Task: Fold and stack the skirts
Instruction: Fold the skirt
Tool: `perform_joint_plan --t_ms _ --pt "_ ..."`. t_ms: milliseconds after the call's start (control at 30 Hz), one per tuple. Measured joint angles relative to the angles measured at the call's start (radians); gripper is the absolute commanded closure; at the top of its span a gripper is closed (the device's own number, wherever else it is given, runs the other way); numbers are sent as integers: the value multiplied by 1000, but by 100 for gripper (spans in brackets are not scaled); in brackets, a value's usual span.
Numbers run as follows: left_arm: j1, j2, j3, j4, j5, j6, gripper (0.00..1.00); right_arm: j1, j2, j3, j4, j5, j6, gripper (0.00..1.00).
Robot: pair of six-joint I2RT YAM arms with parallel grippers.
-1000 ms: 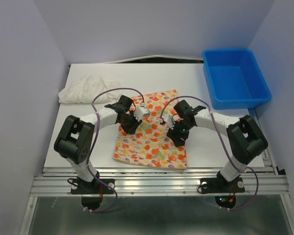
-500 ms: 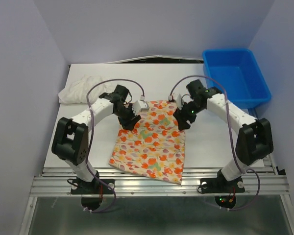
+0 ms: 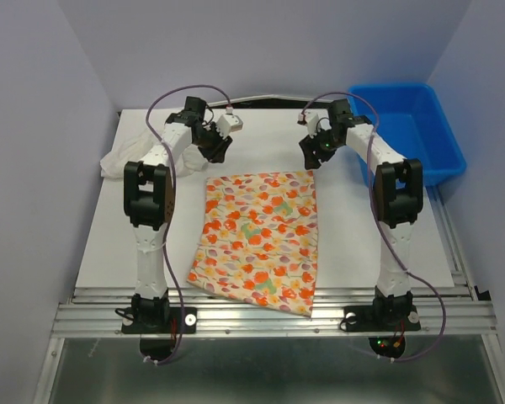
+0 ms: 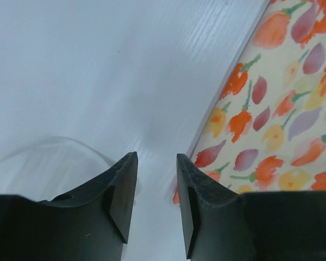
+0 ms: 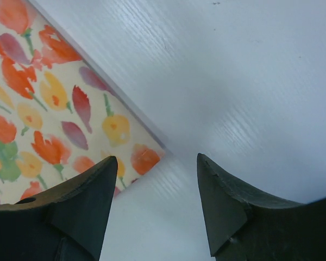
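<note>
The printed skirt [image 3: 258,240] lies flat and spread out in the middle of the table, cream with orange, red and yellow blotches. The white ruffled skirt [image 3: 126,155] is bunched at the far left. My left gripper [image 3: 216,152] is open and empty above the table just beyond the printed skirt's far left corner, which shows in the left wrist view [image 4: 271,130]. My right gripper [image 3: 307,152] is open and empty just beyond the far right corner, which shows in the right wrist view [image 5: 54,125].
A blue plastic bin [image 3: 404,135] stands at the far right of the table. Grey walls close in the left, right and back. Both arms stretch far forward, with their cables arching above them.
Both grippers have let go of the printed skirt and moved away toward the back of the table. The skirt now lies unfolded and flat, longer than one second ago.
</note>
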Motion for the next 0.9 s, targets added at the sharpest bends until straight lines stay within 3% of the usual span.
perform_joint_plan --t_ms 200,800,900 --pt "23 120 20 -37 -4 7 53 0 103 38 15 1 -30 41" --pt "27 143 3 -137 43 115 55 0 135 2 6 -38 -190 55" --pt "32 147 3 -168 56 139 56 0 137 3 5 -41 -203 67"
